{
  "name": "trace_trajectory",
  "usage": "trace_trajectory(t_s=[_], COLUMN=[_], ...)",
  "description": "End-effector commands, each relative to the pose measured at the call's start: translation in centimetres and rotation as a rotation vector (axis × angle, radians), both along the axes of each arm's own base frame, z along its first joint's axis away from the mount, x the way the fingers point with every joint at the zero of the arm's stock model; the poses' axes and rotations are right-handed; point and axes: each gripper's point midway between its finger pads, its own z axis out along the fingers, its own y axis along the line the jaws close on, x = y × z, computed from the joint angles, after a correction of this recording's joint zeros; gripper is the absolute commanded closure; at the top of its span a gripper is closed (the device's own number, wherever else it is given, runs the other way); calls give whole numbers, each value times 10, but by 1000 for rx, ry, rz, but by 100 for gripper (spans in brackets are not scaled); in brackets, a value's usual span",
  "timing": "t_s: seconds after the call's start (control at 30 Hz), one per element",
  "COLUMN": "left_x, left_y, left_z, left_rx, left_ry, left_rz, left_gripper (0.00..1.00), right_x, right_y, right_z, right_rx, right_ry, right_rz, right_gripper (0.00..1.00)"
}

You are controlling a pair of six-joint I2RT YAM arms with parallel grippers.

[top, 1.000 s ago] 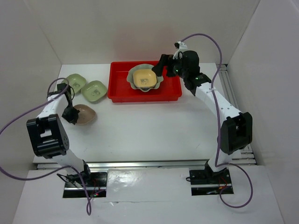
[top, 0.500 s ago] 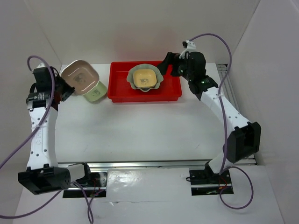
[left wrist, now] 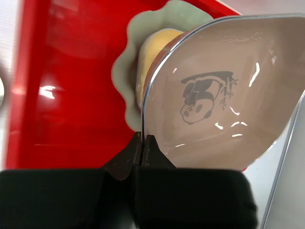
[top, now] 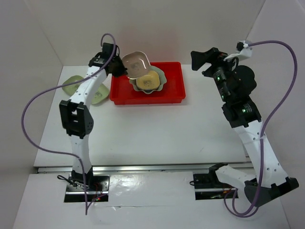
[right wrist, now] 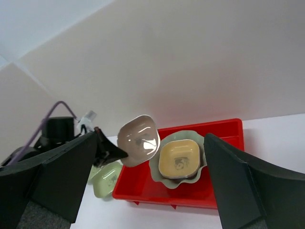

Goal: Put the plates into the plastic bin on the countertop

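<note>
Left of the red bin (top: 143,99) I see two small green dishes (top: 71,85) lying on the white countertop (top: 152,129), one partly hidden behind the left arm. My left claw (left wrist: 143,143) is pressed together on the rim of the pinkish tan dish (left wrist: 224,95), pinching it at one edge and holding it tilted in the air above the bin's left half. Inside the bin sits the large scalloped green plate (top: 163,75), with the yellow dish (top: 147,82) nested in it. Right of the bin, my right claw (top: 206,58) hangs raised and spread wide, gripping nothing.
</note>
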Motion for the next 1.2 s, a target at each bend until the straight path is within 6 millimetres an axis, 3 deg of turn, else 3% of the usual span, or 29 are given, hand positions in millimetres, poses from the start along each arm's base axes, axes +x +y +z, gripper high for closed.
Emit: trace_trajectory(t_s=[0.0, 0.03, 0.07, 0.1, 0.13, 0.23, 0.37, 0.43, 0.47, 0.53, 0.57, 0.6, 0.7, 0.8, 0.87, 0.9, 1.0, 1.07, 1.1, 1.17], left_x=[21, 28, 35, 42, 46, 57, 65, 65, 67, 66, 66, 66, 63, 60, 51, 41, 25, 9, 3, -9], left_y=[-32, -33, -41, -42, -49, -63, -60, -59, -60, -65, -65, -65, -69, -61, -44, -31, 29, 64, 102, 133], left_z=[-9, -18, -11, -19, -40, -40, -52, -58, -56, -61, -61, -64, -41, -3, 14, 45, 55, 50, 33, 9], left_rx=[12, 26, 44, 53, 69, 74, 117, 127, 124, 134, 134, 134, 139, 152, 200, 220, 290, 284, 283, 227], left_ry=[1, 8, -22, -19, 6, -62, -74, -67, -78, -72, -72, -71, -126, -191, -197, -236, -216, -168, -92, 16], left_rz=[11, 1, -23, -30, -48, -123, -131, -138, -137, -154, -154, -154, -161, -135, -72, -25, 150, 218, 284, 360], left_gripper=[100, 100, 100, 100, 100, 100, 96, 88, 74, 54, 36, 31, 14, 14, 2, 0, 0, 0, 0, 0], right_x=[5, 5, 6, 3, -1, -5, -9, -8, -8, -8, -6, -6, -5, -3, -3, 0, -1, 0, 0, -1], right_y=[-15, -15, -15, -14, -14, -11, -11, -9, -6, -4, -3, -2, -2, 0, 0, 1, 3, 5, 8, 14], right_z=[-29, -31, -37, -38, -38, -50, -53, -55, -53, -57, -60, -60, -65, -68, -68, -71, -71, -74, -78, -82], right_rx=[-24, -28, -44, -54, -54, -74, -73, -75, -73, -77, -80, -72, -74, -78, -87, -90, -91, -92, -95, -89], right_ry=[111, 121, 129, 127, 123, 138, 134, 134, 125, 133, 142, 144, 152, 161, 159, 167, 167, 167, 170, 176], right_rz=[-83, -83, -84, -76, -67, -42, -33, -24, -10, 2, 2, 3, 3, 13, 12, 12, 23, 33, 49, 71], right_gripper=[0, 0, 0, 0, 0, 0, 0, 0, 0, 0, 0, 0, 0, 0, 0, 0, 0, 0, 0, 0])
